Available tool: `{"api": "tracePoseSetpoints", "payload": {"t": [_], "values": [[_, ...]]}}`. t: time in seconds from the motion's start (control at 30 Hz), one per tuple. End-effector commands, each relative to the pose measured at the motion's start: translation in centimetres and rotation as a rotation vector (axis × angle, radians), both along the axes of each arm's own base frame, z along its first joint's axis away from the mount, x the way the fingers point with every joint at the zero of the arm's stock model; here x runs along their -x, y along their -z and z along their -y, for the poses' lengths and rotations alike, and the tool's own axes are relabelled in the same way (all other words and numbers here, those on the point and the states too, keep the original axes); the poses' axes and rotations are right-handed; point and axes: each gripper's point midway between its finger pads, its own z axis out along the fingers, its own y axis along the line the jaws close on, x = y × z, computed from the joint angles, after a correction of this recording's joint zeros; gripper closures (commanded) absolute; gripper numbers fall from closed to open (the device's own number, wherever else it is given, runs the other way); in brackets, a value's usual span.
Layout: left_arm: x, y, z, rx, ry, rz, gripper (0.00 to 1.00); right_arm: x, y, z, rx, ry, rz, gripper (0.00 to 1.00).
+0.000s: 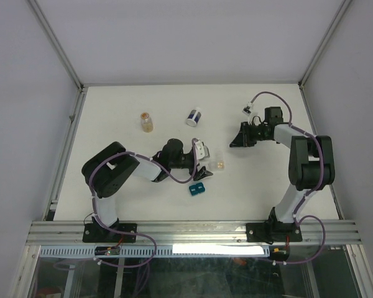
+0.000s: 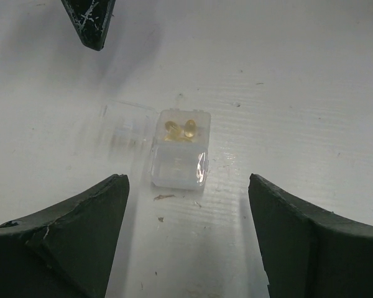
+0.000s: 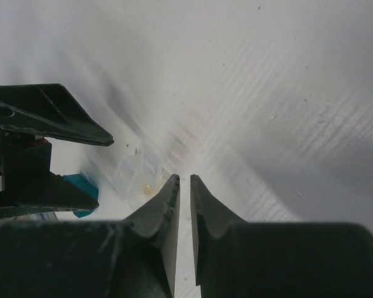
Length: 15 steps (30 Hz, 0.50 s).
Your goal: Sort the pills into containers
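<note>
1. Left pincer (image 1: 205, 171) spread, empty. Container (image 2: 180, 152) with pills (image 2: 180, 129) sits on counter (image 2: 298, 93) dead ahead, centred on the gap.
2. Right pincer (image 3: 184, 183) pressed nearly together, empty, farther off. Left is nearer.

On the table (image 1: 112, 105), the container (image 2: 180, 155) with pills (image 2: 180, 129) in it sits between the left gripper's (image 2: 186, 179) fingertips. A teal block (image 1: 197, 189) lies nearer the bases. The jar (image 1: 194, 117) lies behind, with a small bottle (image 1: 147, 121) to its left.
</note>
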Motion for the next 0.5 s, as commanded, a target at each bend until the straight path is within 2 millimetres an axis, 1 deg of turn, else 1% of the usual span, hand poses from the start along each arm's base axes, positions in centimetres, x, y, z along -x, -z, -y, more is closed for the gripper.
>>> {"api": "tracePoseSetpoints", "payload": {"t": [0.0, 0.2, 0.47], "values": [[-0.7, -1.1, 1.6, 0.039, 0.036, 0.074, 0.21, -1.1, -0.9, -0.7, -0.019, -0.038, 0.044, 0.86], [-1.3, 0.5, 2.0, 0.014, 0.028, 0.055, 0.22, -1.2, -0.1, -1.4, -0.007, -0.053, 0.023, 0.87], [-1.6, 1.3, 2.4, 0.000, 0.023, 0.038, 0.29, -0.8, 1.1, -2.2, -0.012, -0.074, -0.025, 0.88]]}}
